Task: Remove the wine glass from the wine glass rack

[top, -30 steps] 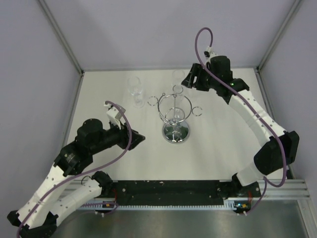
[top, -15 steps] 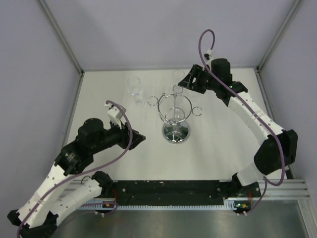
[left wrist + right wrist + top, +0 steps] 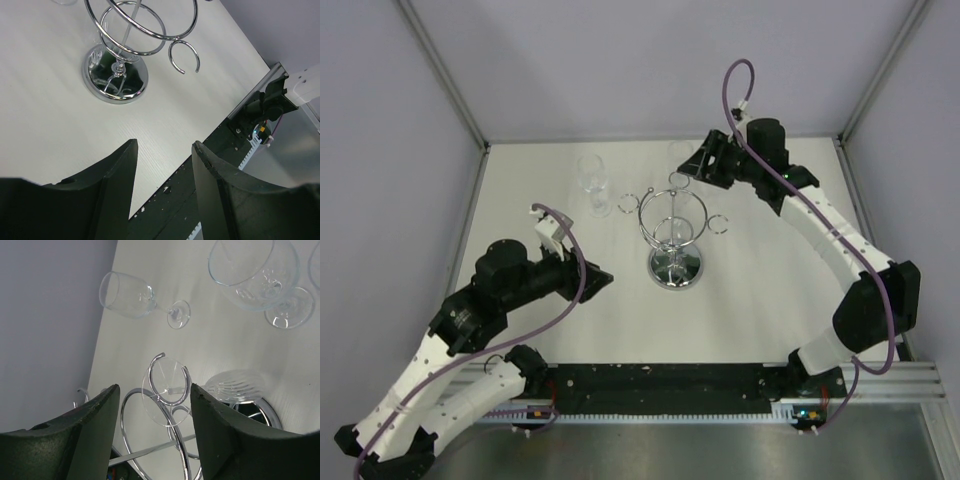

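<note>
Right wrist only: catches wine glass (image 3: 231, 385) hung on rack (image 3: 675, 268), foot up in small ring, bowl down beside mirrored base, long axis upright. Left wrist: gives rack base, hoops, one open ring. Count: one rack, one hung glass, three standing glasses (image 3: 129, 296) (image 3: 250, 270) on tabletop (image 3: 760, 290). Left tool (image 3: 165, 145), right tool (image 3: 154, 387): both spread.

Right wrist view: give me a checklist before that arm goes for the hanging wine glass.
1. Right fingers open: ok.
2. Wine glass hanging foot-up in a ring of the wine glass rack: ok.
3. Glass foot framed between the right fingers: ok.
4. Fingers closed around the stem: not ok, not yet touching.
5. Room beside the three standing glasses: cannot tell.
6. Left fingers open, apart from the rack: ok.
</note>
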`<state>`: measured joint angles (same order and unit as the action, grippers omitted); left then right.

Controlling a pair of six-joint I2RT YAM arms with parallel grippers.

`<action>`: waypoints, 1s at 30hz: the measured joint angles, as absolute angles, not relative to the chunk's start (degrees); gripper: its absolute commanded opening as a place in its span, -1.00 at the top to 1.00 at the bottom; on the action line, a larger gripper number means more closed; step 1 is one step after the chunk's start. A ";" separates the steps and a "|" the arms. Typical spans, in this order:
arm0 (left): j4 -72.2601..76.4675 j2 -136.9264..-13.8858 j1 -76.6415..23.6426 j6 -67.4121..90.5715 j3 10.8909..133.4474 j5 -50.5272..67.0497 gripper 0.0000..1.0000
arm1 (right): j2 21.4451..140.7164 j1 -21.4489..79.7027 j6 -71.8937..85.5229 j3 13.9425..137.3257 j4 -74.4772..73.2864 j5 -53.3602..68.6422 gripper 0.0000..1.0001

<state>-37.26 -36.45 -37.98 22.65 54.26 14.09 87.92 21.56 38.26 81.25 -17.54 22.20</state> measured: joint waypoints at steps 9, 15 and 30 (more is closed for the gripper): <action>-37.28 -36.10 -37.98 22.76 54.26 14.06 -0.06 | 87.92 21.56 38.11 79.13 -17.15 20.32 -0.15; -37.26 -36.14 -37.98 22.87 54.26 14.09 -0.06 | 87.92 21.56 38.04 78.72 -16.99 20.01 -0.01; -37.21 -36.14 -37.98 23.68 53.78 14.09 -0.07 | 87.57 21.52 38.41 78.26 -16.23 23.03 0.57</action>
